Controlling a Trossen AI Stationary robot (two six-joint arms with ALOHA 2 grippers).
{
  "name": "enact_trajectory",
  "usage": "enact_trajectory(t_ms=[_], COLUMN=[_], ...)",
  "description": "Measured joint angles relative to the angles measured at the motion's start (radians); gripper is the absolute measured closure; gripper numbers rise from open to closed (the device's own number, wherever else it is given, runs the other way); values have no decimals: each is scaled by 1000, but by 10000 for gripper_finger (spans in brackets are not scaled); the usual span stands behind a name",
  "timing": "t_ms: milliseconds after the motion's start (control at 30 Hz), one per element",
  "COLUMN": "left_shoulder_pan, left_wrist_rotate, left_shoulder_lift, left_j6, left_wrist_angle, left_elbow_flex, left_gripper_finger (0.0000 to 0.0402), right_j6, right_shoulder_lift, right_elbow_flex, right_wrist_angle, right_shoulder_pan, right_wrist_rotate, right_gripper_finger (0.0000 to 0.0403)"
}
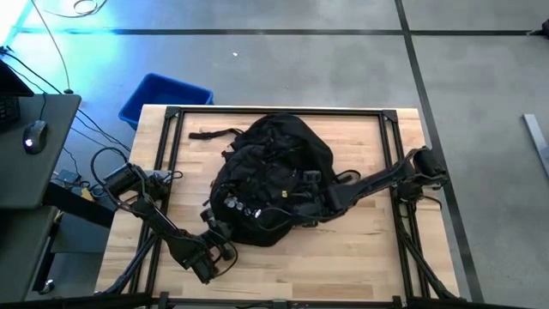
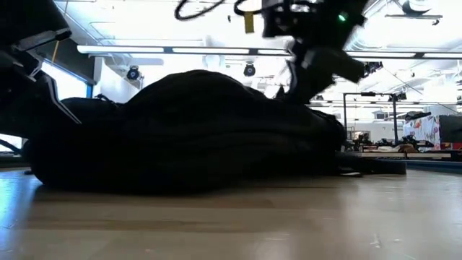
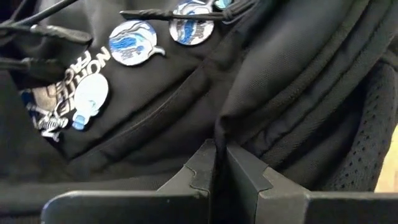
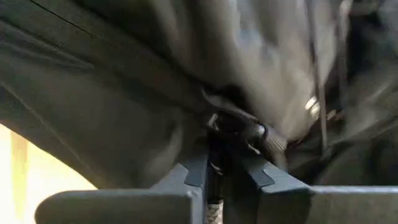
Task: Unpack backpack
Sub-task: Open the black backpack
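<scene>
the backpack (image 1: 270,176) lies closed in the middle of the tabletop (image 1: 360,257). the left hand (image 3: 214,177) is shut on a fold of its fabric near the pins (image 3: 130,42), and the right hand (image 4: 227,171) is shut on what looks like a zipper pull (image 4: 239,127). the step seems to be opening the bag; next the right hand should probably pull along the zipper while the left holds the bag.

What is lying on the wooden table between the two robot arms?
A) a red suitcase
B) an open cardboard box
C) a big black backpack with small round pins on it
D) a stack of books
C: a large black backpack lies in the middle of the table, and the left wrist view shows round blue-and-white pins on its fabric.
</scene>
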Motion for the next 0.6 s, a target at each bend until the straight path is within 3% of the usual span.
enact_trajectory(t_ms=[200,367,600], left_shoulder_pan=[7,34,45], left_wrist_rotate=[-51,-92,-95], left_shoulder_lift=[18,72,80], left_j6=[-3,97,112], left_wrist_angle=[113,252,211], left_elbow_flex=[-2,2,3], left_gripper_finger=[398,400,401], right_j6=[210,229,160], right_shoulder_lift=[-2,0,0], right_elbow_flex=[-129,-184,-195], right_wrist_angle=[276,546,555], right_shoulder_pan=[88,121,44], right_wrist_rotate=[84,177,256], right_gripper_finger=[401,401,401])
